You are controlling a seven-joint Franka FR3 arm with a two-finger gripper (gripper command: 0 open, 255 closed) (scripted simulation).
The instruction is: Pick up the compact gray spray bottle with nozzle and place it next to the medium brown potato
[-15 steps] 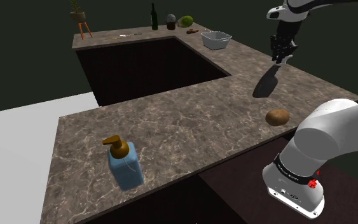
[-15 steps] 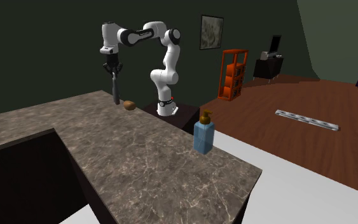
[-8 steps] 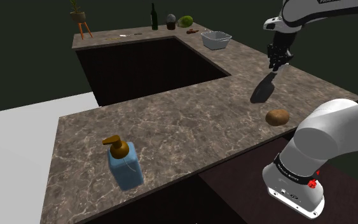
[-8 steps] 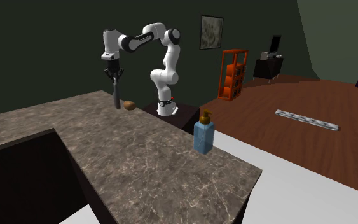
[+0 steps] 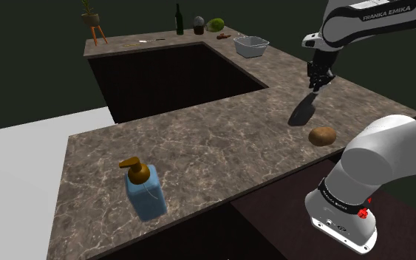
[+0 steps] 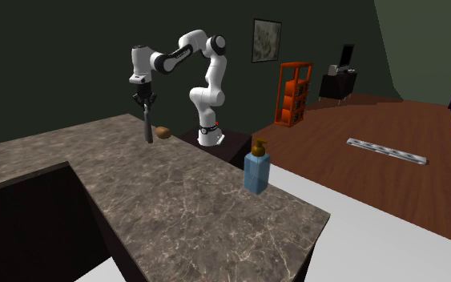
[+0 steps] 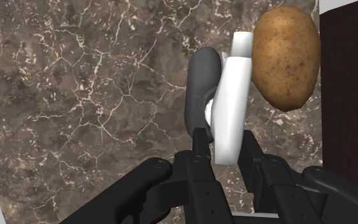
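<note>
a: where's the spray bottle (image 5: 304, 111)?
b: hanging under the gripper (image 5: 318, 76), low over the marble counter (image 5: 199, 140). can't tell if its base touches. potato (image 5: 322, 136) sits at abt 5 o'clock from it in the shoulder view, near but apart.
a: gripper?
b: fingers (image 7: 199, 147) pinched on the bottle's white part, per wrist view. gray body lies alongside.
a: how'll it handle?
b: prob. light, rigid plastic. smooth, so it may slip or swing w/ a fast move. the hold up near the head looks right. tall & thin, so likely tippy when set down.
a: axis?
b: long axis runs down from the fingers. base goes toward 7 o'clock in the shoulder view, nearly 6 in the second exterior view, so roughly upright. white side faces the potato. exact nozzle direction unclear.
</note>
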